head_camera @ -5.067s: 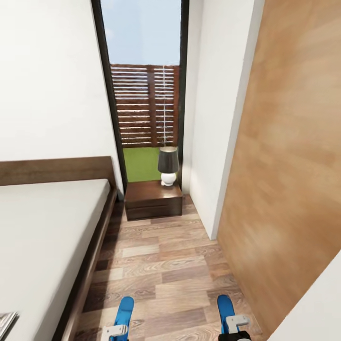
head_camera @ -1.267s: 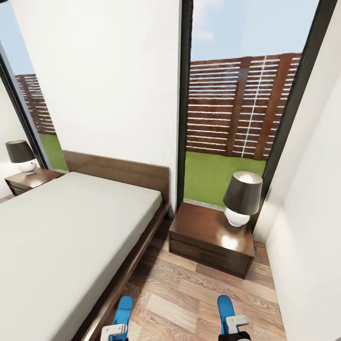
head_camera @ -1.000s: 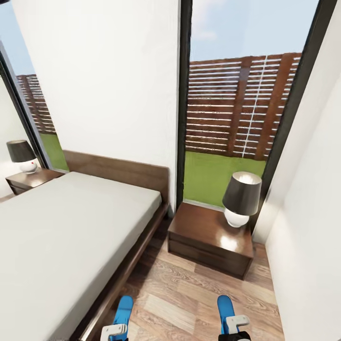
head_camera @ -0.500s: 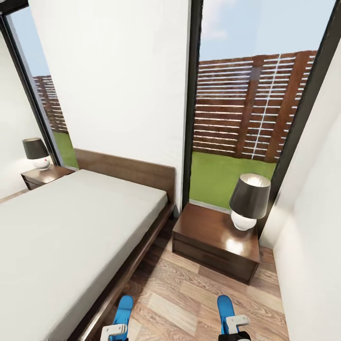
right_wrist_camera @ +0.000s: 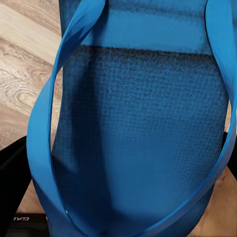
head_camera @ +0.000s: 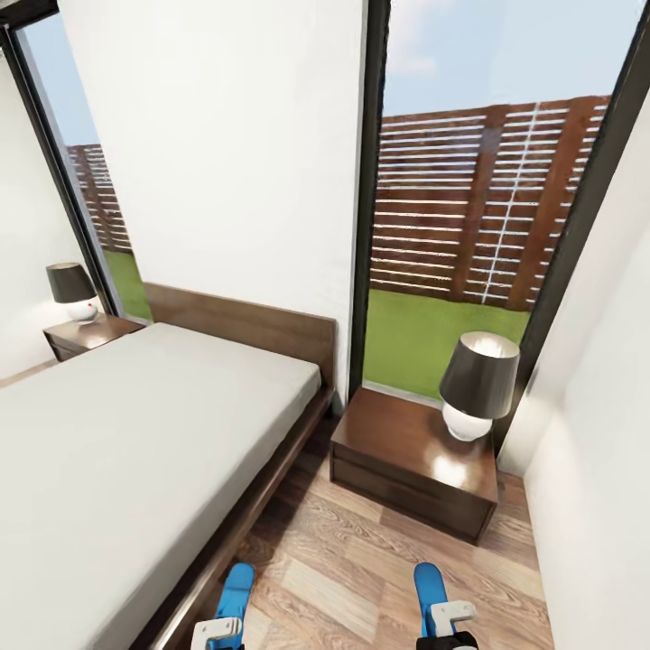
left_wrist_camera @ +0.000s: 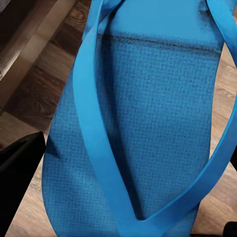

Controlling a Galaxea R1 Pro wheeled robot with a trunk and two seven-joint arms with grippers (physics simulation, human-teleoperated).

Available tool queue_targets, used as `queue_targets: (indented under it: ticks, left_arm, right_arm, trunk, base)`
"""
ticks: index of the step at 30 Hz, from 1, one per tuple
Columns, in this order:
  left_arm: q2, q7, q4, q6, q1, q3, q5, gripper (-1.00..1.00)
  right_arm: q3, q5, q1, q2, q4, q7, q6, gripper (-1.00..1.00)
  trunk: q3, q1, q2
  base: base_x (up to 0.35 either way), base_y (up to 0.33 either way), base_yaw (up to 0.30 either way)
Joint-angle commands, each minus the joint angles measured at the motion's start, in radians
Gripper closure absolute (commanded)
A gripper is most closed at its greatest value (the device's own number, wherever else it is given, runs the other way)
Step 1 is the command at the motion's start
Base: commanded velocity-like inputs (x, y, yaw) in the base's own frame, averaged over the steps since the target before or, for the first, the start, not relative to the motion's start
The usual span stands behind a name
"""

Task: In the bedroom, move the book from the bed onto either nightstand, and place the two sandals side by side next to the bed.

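Note:
The head view has two bright blue sandals at its lower edge. My left gripper (head_camera: 219,631) is shut on the left sandal (head_camera: 236,589), and my right gripper (head_camera: 449,620) is shut on the right sandal (head_camera: 431,585). Both sandals hang above the wooden floor. Close up, the left sandal (left_wrist_camera: 148,123) and the right sandal (right_wrist_camera: 143,123) show their straps and soles. The bed (head_camera: 135,433) lies to the left, with a bare grey mattress and a brown headboard. One nightstand (head_camera: 411,460) stands ahead on the right, and another nightstand (head_camera: 90,334) is beyond the bed. The book is out of view.
A dark-shaded lamp (head_camera: 478,384) sits on the near nightstand, and a matching lamp (head_camera: 70,289) sits on the far one. A white wall (head_camera: 596,433) closes the right side. Tall windows stand behind the nightstands. A strip of wood floor (head_camera: 343,569) runs between bed and wall.
The whole picture has shifted a little as the camera moved, so the bed and near nightstand sit slightly further right. Both sandals stay held in the same place.

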Motion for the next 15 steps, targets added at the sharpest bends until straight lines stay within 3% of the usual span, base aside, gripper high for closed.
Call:
queue_targets:
  ticks: [1, 5, 15]
  left_arm:
    - [0.000, 0.008, 0.001, -0.004, -0.001, -0.009, 0.008, 1.00]
    - [0.001, 0.008, 0.001, -0.004, -0.001, -0.009, 0.008, 1.00]
    - [0.001, 0.008, 0.001, -0.004, -0.001, -0.009, 0.008, 1.00]
  right_arm:
    - [0.008, 0.001, 0.000, 0.000, -0.002, -0.006, 0.007, 1.00]
    - [0.008, 0.001, 0.000, 0.000, -0.002, -0.006, 0.007, 1.00]
    - [0.008, 0.001, 0.000, 0.000, -0.002, -0.006, 0.007, 1.00]
  trunk:
    - [-0.001, 0.000, -0.001]
    - [-0.001, 0.000, -0.001]
    - [-0.001, 0.000, -0.001]
  base:
    - [0.096, 0.000, 0.147]
    - [0.130, 0.000, 0.181]
    - [0.148, -0.059, 0.074]
